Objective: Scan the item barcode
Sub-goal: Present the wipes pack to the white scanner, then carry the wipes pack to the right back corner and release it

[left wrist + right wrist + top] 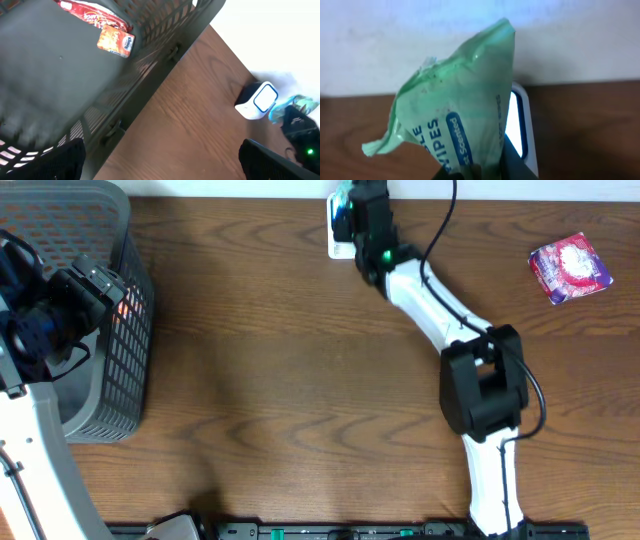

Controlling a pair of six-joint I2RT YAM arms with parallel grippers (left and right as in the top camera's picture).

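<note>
At the far edge of the surface (300,380), the green wipes packet (455,100) is pinched from below by my right fingers (512,167) and held upright directly in front of the white scanner (522,125), close to its window. Pickup and transport are judged complete; presentation is in progress. Whether the barcode faces the window, or a read has registered, cannot be determined. Remaining: confirm the read, then set the packet down. My left fingers (272,162) are spread wide and empty above the grey basket (130,330) at left, which holds an orange packet (116,41). A pink packet (570,268) lies far right, well apart.
</note>
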